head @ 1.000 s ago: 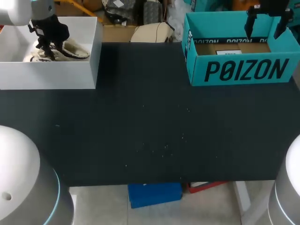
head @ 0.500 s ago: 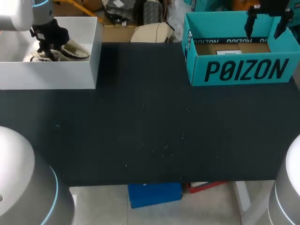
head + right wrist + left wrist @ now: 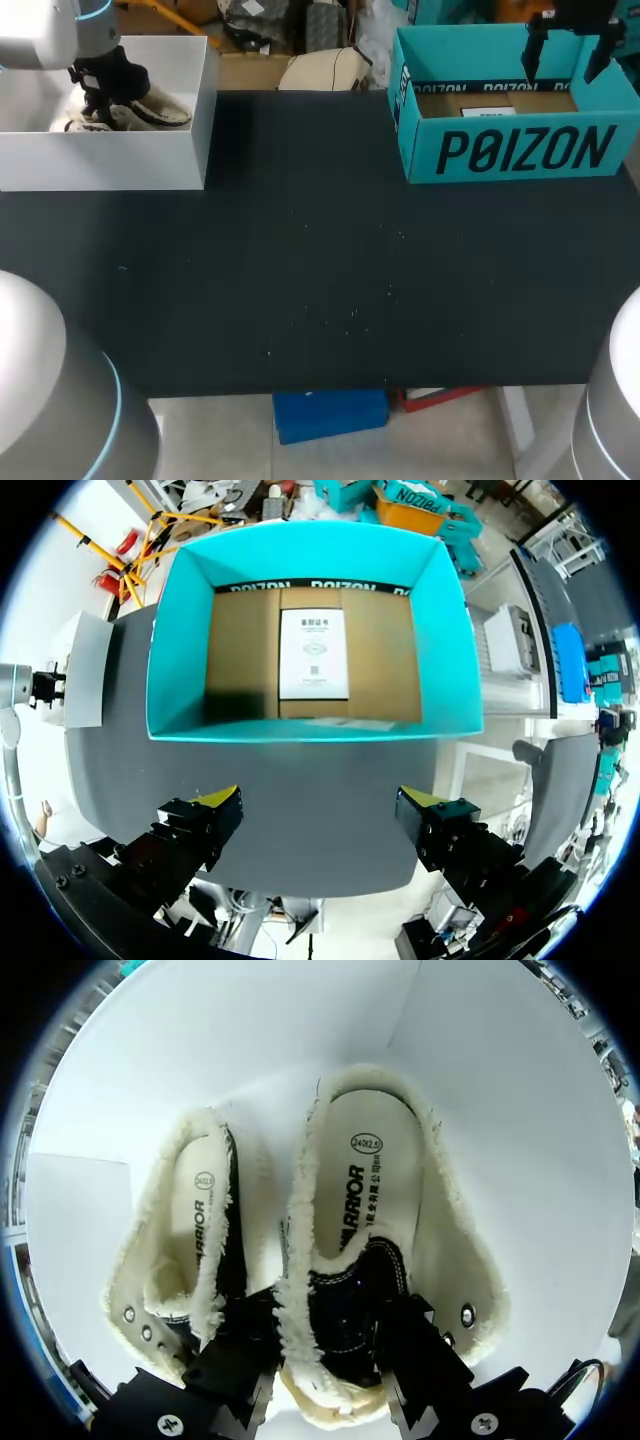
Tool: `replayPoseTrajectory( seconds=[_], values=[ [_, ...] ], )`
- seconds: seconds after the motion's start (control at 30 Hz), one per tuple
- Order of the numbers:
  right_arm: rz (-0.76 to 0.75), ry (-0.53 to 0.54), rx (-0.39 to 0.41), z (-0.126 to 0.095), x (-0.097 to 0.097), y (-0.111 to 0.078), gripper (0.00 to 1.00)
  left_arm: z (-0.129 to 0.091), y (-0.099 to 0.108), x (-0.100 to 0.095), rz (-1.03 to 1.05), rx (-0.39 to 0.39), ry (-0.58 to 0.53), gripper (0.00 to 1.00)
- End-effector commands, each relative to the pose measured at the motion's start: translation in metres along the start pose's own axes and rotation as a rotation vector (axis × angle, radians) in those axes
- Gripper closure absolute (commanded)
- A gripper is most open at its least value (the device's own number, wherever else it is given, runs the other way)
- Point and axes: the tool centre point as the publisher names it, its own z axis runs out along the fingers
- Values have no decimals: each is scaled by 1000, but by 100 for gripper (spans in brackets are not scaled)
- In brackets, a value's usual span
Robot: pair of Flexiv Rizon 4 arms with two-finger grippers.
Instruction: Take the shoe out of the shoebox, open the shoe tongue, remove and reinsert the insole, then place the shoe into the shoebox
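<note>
Two black shoes with cream fleece lining lie side by side in a white box (image 3: pixel 110 160) at the table's far left. My left gripper (image 3: pixel 100 102) reaches down into that box. In the left wrist view its dark fingers (image 3: pixel 240 1360) press on both sides of one shoe (image 3: pixel 365 1220) at the tongue end, so my left gripper (image 3: pixel 325 1370) is shut on it; the yellow tips are hidden. The other shoe (image 3: pixel 190 1250) lies beside it. My right gripper (image 3: pixel 563 60) hangs open above the teal shoebox (image 3: pixel 520 150), holding nothing, as seen again on the right gripper (image 3: pixel 320 805).
The teal shoebox (image 3: pixel 300 730) has a brown cardboard floor with a white printed label (image 3: pixel 313 652) on it. The black table (image 3: pixel 320 270) stretches between the two boxes. The white box (image 3: pixel 85 655) shows far off beside the teal one.
My left gripper's fingers have closed in on the shoe, and the left arm has shifted slightly. The right arm has not moved.
</note>
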Motion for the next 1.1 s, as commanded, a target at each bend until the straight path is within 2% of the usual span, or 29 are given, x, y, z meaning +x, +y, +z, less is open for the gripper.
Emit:
replayPoseTrajectory(
  seconds=[0.03,0.37,0.43,0.5,0.57,0.6,0.8,1.1],
  values=[
    [0,0,1,0,0,0,0,8,2,-6,1,0,12,64],
    [0,0,1,0,0,0,0,15,3,-5,3,2,29,74],
    [0,0,1,0,0,0,0,16,3,-5,5,0,32,80],
    [0,0,1,0,0,0,0,16,2,-4,8,-2,36,96],
    [0,0,1,0,0,0,0,17,2,-3,12,1,38,94],
    [0,0,1,0,0,0,0,17,2,-2,18,4,36,100],
    [0,0,1,0,0,0,0,14,-1,1,22,4,40,100],
    [0,0,1,0,0,0,0,-7,-4,10,53,18,43,100]
  ],
)
